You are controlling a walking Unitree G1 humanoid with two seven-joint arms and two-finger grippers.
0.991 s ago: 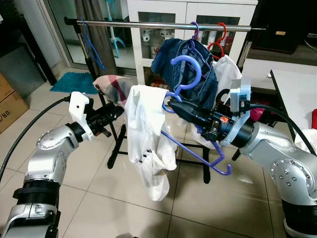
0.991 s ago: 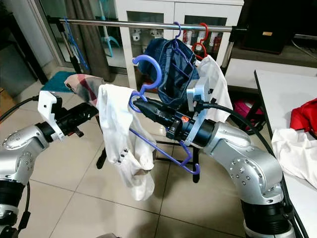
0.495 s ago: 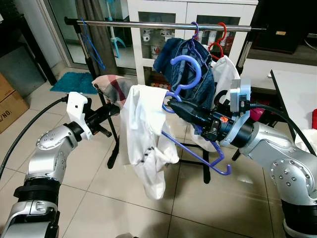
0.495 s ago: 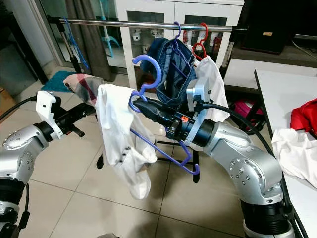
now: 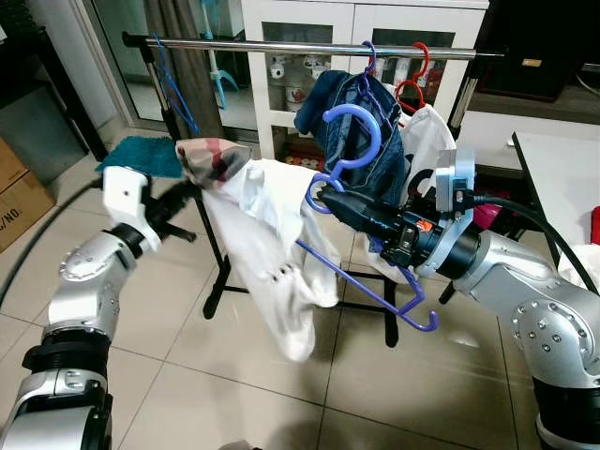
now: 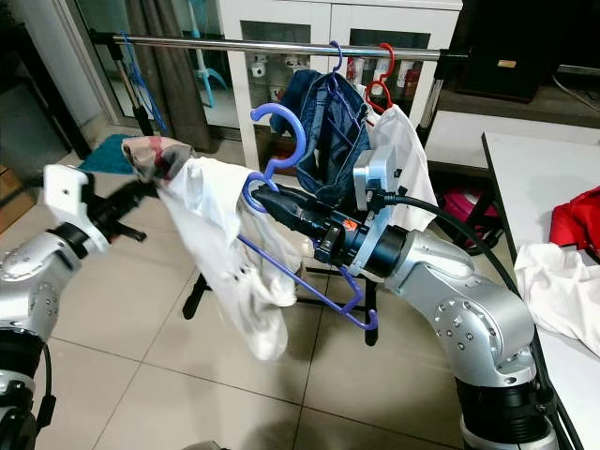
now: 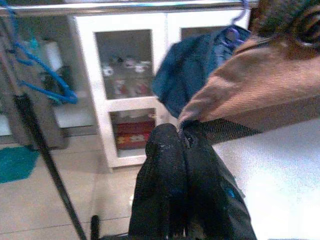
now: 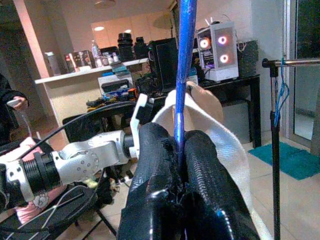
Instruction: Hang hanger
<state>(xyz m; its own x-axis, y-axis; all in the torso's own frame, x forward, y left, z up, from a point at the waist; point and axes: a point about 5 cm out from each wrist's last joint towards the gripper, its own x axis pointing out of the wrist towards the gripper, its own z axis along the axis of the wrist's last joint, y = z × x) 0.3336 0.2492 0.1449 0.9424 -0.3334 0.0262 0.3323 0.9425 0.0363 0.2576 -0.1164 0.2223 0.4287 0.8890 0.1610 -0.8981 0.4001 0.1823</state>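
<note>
Below the clothes rail [image 5: 309, 45], your right gripper [image 5: 323, 199] is clamped on the purple hanger [image 5: 361, 281], fingers pinched just under its hook. That hook points up and sits short of the rail, not on it. The hanger's lower bar slants down toward your right side, ending near the right arm [image 5: 525, 291].

A white shirt [image 5: 272, 253] hangs off the hanger's left shoulder, stretched out sideways rather than hanging straight. Your left gripper [image 5: 183, 194] is closed on its plaid-lined collar end [image 5: 211, 159], holding it out to your left at about hanger height. The left wrist view confirms it: both fingers [image 7: 170, 185] pressed together with fabric caught at the tips.

On the rail: a blue denim garment [image 5: 361, 131] on its own purple hanger, a red hanger [image 5: 412, 80] with a white garment [image 5: 427, 141] just behind your right gripper, and an empty blue hanger [image 5: 173, 89] at the far left end.

Tiled floor [image 5: 187, 394] underneath.
</note>
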